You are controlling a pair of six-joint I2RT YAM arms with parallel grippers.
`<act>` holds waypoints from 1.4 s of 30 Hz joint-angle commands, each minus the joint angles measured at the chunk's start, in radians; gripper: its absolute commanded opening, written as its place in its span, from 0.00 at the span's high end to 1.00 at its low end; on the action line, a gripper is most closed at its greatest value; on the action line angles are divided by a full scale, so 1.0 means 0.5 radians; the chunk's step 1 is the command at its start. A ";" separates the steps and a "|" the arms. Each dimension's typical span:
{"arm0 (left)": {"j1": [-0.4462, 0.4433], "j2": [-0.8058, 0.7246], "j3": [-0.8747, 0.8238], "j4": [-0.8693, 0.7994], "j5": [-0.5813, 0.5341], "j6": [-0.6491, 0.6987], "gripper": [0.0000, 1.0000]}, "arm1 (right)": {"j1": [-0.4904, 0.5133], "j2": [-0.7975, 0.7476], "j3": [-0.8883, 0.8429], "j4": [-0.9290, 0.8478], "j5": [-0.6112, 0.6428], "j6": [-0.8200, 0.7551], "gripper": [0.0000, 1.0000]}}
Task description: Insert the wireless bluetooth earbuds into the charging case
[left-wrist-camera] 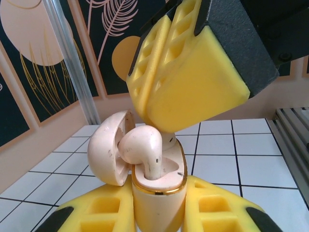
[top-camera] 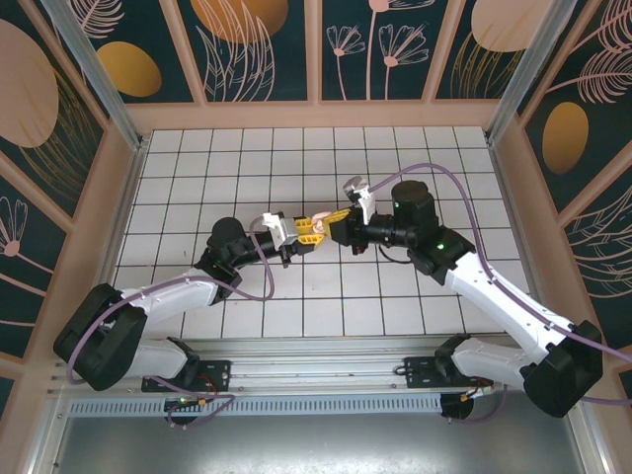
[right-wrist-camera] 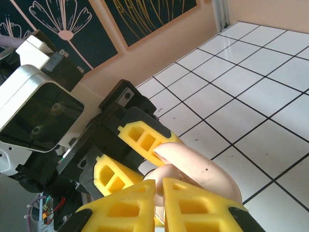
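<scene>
In the top external view, find both arms meeting just above the centre of the frame, over the white tiled surface (top-camera: pixel 197 178). The left end effector (top-camera: pixel 308 233) and the right end effector (top-camera: pixel 334 219) sit tip to tip there. The charging case (top-camera: pixel 319 221) shows as a small pale shape between them, held clear of the surface.

In the left wrist view, note the left end effector (left-wrist-camera: pixel 157 205) at the bottom centre of the frame. Its two yellow fingers (left-wrist-camera: pixel 96 212) pinch the lower body of the charging case (left-wrist-camera: pixel 157 193), which stands upright. The lid (left-wrist-camera: pixel 108 150) is swung open to the left. One earbud (left-wrist-camera: pixel 142 145) stands in the open case with its stem pointing down into the cavity and its rounded head above the gold rim.

The right end effector (left-wrist-camera: pixel 164 113) enters from the upper right of that frame. Its fingers are pressed together, and their tip rests at or just above the head of the earbud; you cannot tell whether they touch. A pale sliver (left-wrist-camera: pixel 170 138) shows behind the earbud; you cannot tell what it is.

In the right wrist view, the right end effector (right-wrist-camera: pixel 159 191) lies at the bottom centre, fingers pressed together, with the pink case (right-wrist-camera: pixel 207 174) just beyond them.
</scene>
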 commanded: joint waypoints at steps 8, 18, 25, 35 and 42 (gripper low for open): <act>0.009 -0.058 0.068 0.125 0.036 0.196 0.80 | 0.047 -0.343 -0.047 0.034 0.129 -0.129 0.61; 0.007 -0.062 0.098 -0.105 0.096 0.472 0.79 | 0.040 -0.505 0.014 -0.241 0.296 -0.772 0.56; 0.008 -0.084 0.079 -0.219 0.119 0.723 0.79 | 0.039 -0.426 0.087 -0.444 0.283 -1.422 0.55; 0.009 -0.095 0.088 -0.355 0.091 0.972 0.80 | 0.189 -0.412 -0.021 -0.400 0.384 -2.006 0.64; 0.008 -0.108 0.079 -0.350 0.103 0.969 0.80 | 0.271 -0.325 -0.032 -0.317 0.436 -2.190 0.64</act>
